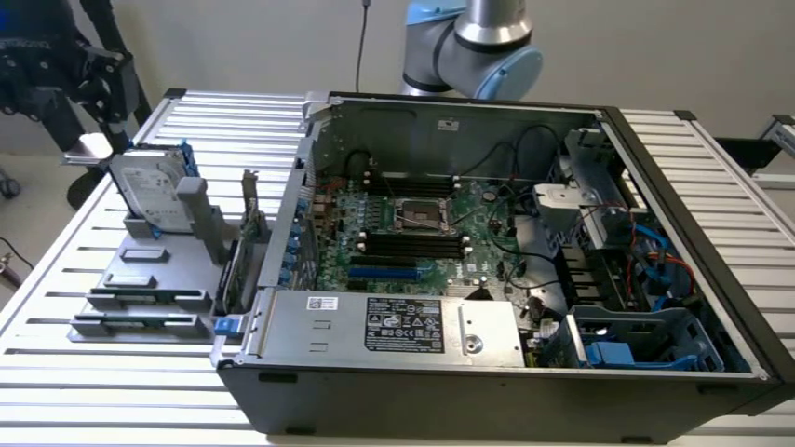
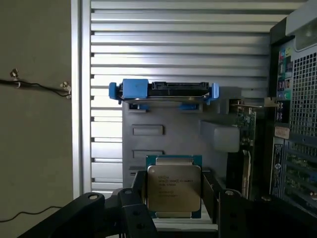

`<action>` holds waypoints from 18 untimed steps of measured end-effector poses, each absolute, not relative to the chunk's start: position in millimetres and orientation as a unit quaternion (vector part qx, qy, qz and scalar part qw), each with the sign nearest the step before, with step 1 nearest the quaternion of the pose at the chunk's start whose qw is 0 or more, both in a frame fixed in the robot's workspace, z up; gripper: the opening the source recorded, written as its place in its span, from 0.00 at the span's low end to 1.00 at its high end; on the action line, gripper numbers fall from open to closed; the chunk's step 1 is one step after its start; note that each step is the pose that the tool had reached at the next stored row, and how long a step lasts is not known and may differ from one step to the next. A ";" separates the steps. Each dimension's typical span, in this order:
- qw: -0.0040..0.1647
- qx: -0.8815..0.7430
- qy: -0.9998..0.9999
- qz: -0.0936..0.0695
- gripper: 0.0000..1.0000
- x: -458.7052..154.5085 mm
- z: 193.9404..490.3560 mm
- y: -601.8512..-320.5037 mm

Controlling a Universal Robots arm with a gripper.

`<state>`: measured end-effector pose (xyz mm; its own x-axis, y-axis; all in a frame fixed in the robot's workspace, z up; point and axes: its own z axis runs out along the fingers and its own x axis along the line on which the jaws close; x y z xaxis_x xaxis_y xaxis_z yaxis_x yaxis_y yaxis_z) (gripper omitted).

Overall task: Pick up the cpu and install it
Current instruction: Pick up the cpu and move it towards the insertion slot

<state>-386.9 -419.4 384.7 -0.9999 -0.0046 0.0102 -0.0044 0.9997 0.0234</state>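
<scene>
The black two-fingered gripper point(image 2: 175, 201) seems clenched on the flat, square, silver-topped cpu point(image 2: 173, 186) (pickup apparently done). The dark square motherboard socket point(image 1: 420, 216), centre of the exterior view, sits empty, so installation is left.

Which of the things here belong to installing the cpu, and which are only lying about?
For the job: cpu, held in the gripper; motherboard socket.
Lying about: blue-framed hard drive; small grey blocks; power supply.
</scene>
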 end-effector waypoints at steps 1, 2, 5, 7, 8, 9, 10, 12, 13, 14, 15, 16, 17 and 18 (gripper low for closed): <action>0.005 0.003 -1.000 -0.012 0.55 -382.9 387.0 -419.4; 0.006 0.004 -1.000 -0.012 0.55 -379.2 388.6 -419.4; 0.006 0.005 -1.000 -0.015 0.55 -367.8 391.9 -419.4; 0.006 0.007 -1.000 -0.017 0.55 -360.0 393.8 -419.4; 0.006 0.007 -1.000 -0.018 0.55 -356.1 394.6 -419.4; 0.006 0.008 -1.000 -0.019 0.55 -352.0 395.2 -419.4; 0.006 0.008 -1.000 -0.019 0.55 -348.0 395.8 -419.4; 0.007 0.009 -1.000 -0.021 0.55 -339.8 396.8 -419.4; 0.007 0.010 -1.000 -0.022 0.55 -335.7 397.3 -419.4; 0.007 0.010 -1.000 -0.022 0.55 -331.3 397.6 -419.4; 0.007 0.011 -1.000 -0.023 0.55 -327.1 398.0 -419.4; 0.007 0.011 -1.000 -0.024 0.55 -323.0 398.3 -419.4; 0.007 0.012 -1.000 -0.024 0.55 -319.0 398.5 -419.4; 0.007 0.012 -1.000 -0.025 0.55 -315.0 398.9 -419.4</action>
